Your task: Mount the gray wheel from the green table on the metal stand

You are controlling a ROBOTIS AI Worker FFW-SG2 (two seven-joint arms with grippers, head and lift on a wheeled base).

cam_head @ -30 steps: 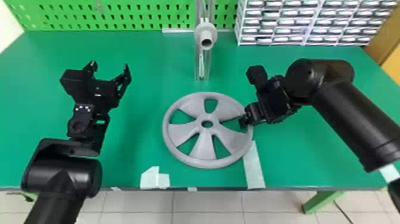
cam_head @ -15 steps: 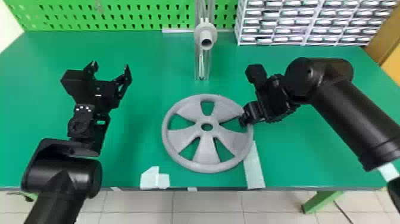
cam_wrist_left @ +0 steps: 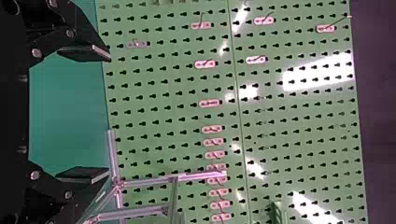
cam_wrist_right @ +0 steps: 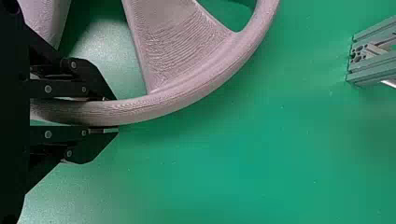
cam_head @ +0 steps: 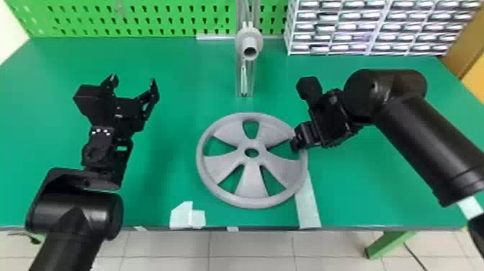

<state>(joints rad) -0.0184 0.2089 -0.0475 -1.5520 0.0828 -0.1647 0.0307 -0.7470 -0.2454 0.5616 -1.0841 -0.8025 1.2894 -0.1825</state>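
My right gripper (cam_head: 296,141) is at the right side of the gray wheel (cam_head: 251,180) in the head view, over the green table (cam_head: 173,144). The right wrist view has the wheel's rim (cam_wrist_right: 187,95) between the two fingers of my right gripper (cam_wrist_right: 112,114), which is shut on it. Behind the wheel stands the metal stand (cam_head: 239,77) with a gray round hub facing forward. My left gripper (cam_head: 133,86) is above the table's left part, fingers spread apart around nothing. In the left wrist view, the left gripper (cam_wrist_left: 102,114) is open before the pegboard.
A green pegboard (cam_head: 173,18) runs along the table's back edge. White drawer racks (cam_head: 371,29) stand at the back right. White tape pieces (cam_head: 308,201) lie near the front edge. In the left wrist view, metal profiles (cam_wrist_left: 144,181) stand near one left finger.
The wheel has turned slightly and its near edge has shifted a little toward the table's front. The right gripper has barely moved at its rim; the left arm has stayed still.
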